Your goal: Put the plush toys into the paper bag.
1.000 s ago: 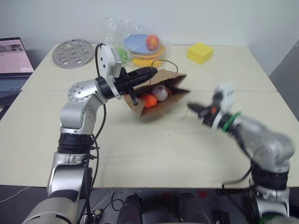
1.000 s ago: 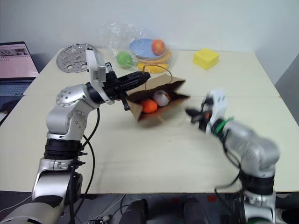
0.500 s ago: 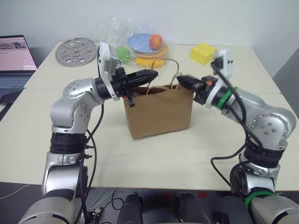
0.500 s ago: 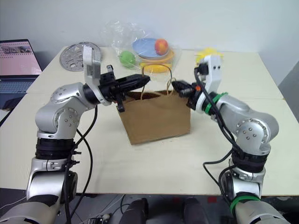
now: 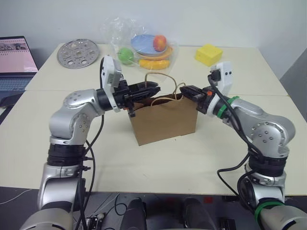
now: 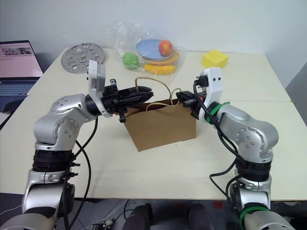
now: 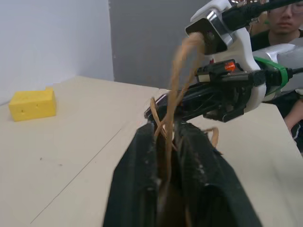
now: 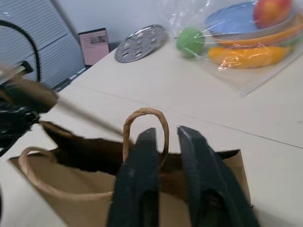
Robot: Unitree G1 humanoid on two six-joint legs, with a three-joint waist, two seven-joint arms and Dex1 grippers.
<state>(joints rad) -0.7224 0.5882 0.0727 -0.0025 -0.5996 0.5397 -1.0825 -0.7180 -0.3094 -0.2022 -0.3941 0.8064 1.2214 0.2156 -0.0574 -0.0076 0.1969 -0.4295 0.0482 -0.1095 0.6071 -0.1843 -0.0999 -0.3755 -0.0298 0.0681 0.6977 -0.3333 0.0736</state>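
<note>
Paper bag (image 5: 164, 120) stands upright near middle of the table (image 5: 144, 163), mouth up, both string handles raised. Plush toys not visible from outside the bag; can't tell their spot.

L gripper (image 5: 154, 88) points level across the bag's top from its L side. In L wrist view the fingers (image 7: 142, 179) sit close w/ a narrow gap, and the tan string handle (image 7: 182, 80) runs up between them – looks pinched there, handle arcing loosely above them.

R gripper (image 6: 181, 97) comes in from the bag's R side, at its top edge, tips facing the L gripper. In R wrist view its fingers (image 8: 142, 175) are slightly apart; the other handle loop (image 8: 144, 130) arcs just over one finger, near the gap. Can't tell if it's actually gripped or only hooked.

Far edge of table: clear plastic bag (image 5: 141, 45) w/ blue plate and fruit, near centre. Yellow block (image 5: 208, 54) toward far R corner. Round perforated metal disc (image 5: 77, 53) toward far L corner. Laptop (image 5: 13, 60) off the table's L side. A person (image 7: 284, 19) shows behind the R arm in L wrist view.
</note>
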